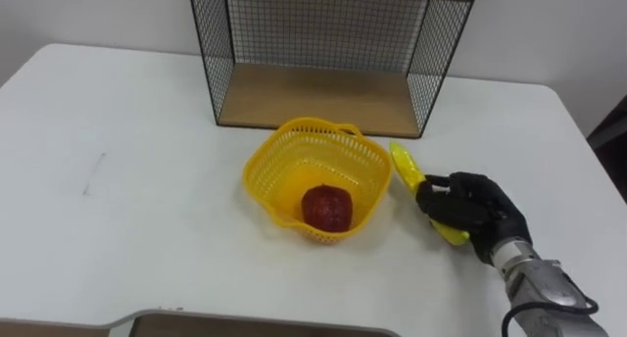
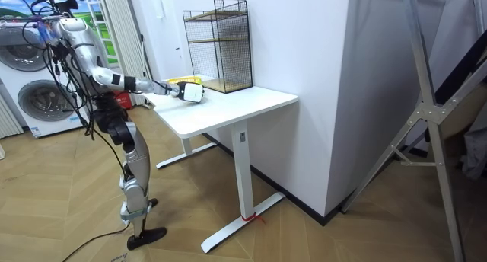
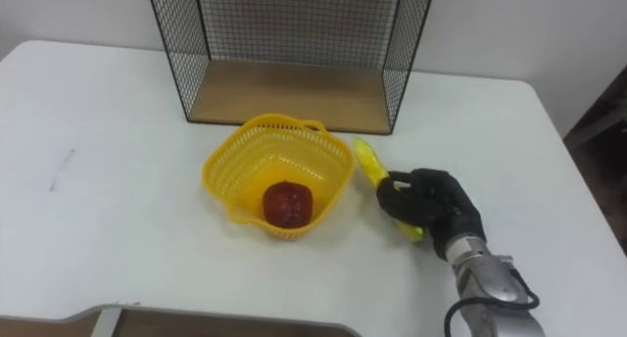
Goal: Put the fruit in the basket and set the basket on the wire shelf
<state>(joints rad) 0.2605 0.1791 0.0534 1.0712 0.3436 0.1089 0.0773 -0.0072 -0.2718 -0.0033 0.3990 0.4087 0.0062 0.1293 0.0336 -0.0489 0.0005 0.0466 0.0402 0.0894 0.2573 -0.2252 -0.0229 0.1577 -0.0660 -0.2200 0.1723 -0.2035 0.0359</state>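
A yellow plastic basket (image 1: 315, 161) (image 3: 277, 159) stands on the white table (image 1: 118, 180) just in front of the wire shelf (image 1: 328, 53) (image 3: 294, 48). A red apple (image 1: 327, 207) (image 3: 286, 203) lies inside it. To the basket's right a yellow banana (image 1: 405, 167) (image 3: 369, 166) lies on the table, and my right hand (image 1: 475, 206) (image 3: 431, 206) has its dark fingers curled round the banana's near half. In the room view I stand at the table's long side with the right arm (image 2: 144, 84) stretched over it toward the shelf (image 2: 219, 45).
The shelf has a wooden bottom board (image 1: 313, 97) and black mesh sides, open toward me. A faint mark (image 1: 93, 172) is on the table at left. A grey edge (image 1: 245, 322) runs along the near side. Washing machines (image 2: 34, 79) stand behind me.
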